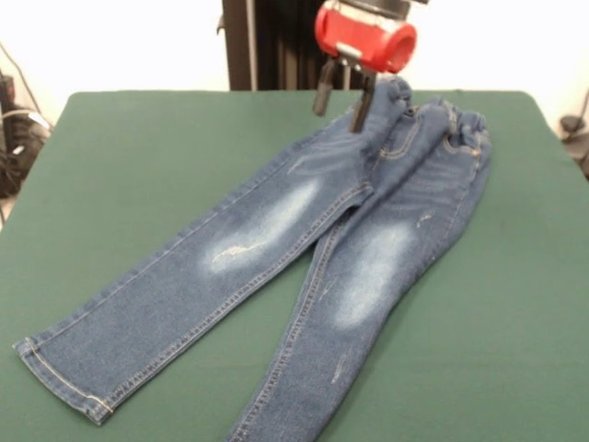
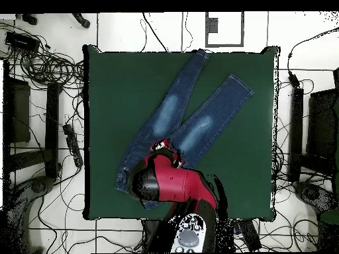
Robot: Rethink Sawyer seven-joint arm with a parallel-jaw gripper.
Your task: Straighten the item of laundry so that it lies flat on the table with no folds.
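Jeans point(image 1: 304, 249) spread on table point(image 1: 138, 157), legs fanned toward 7 and 6 o'clock in front view, waistband bunched at 1 o'clock. Gripper point(image 1: 342, 99) fingers parted, empty, at waistband's left corner. Risk: pinch catches both layers, drags waist into a new fold; crotch crease stays.

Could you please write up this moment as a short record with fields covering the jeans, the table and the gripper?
item: jeans, blue denim with pale patches on the thighs
layout: legs spread apart in a V, waistband toward the robot
folds: waistband end looks bunched and uneven; legs lie mostly flat
surface: green table, much wider than the jeans
gripper: gripper at the waistband end of the jeans, jaws apart
contact: one jaw tip looks down at the denim near the waistband; a grip cannot be confirmed
overhead view: arm covers the waistband area
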